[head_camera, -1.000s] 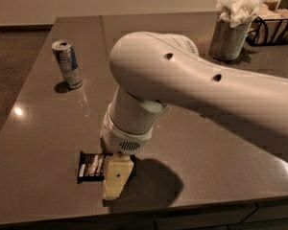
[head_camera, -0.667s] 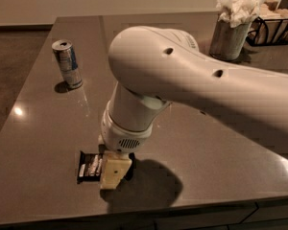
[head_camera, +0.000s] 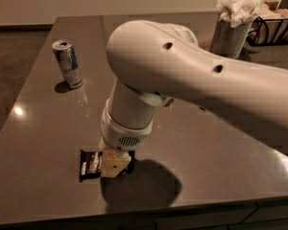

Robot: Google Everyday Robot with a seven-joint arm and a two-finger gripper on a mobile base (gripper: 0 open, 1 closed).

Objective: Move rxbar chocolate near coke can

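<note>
The rxbar chocolate (head_camera: 89, 164) is a flat black wrapper with white lettering, lying on the dark table near its front left edge. My gripper (head_camera: 113, 165) points down from the big white arm (head_camera: 182, 75) and sits on the right end of the bar, covering that part. No orange-red coke can is in view; the arm hides much of the table's middle.
A slim silver-and-blue can (head_camera: 67, 63) stands upright at the back left. A grey cup stuffed with white napkins (head_camera: 232, 30) and a dark wire basket (head_camera: 276, 28) stand at the back right. The table's front edge (head_camera: 134, 214) runs close below the bar.
The gripper has stayed almost in place over the right end of the bar. The bar and the silver-and-blue can have stayed put.
</note>
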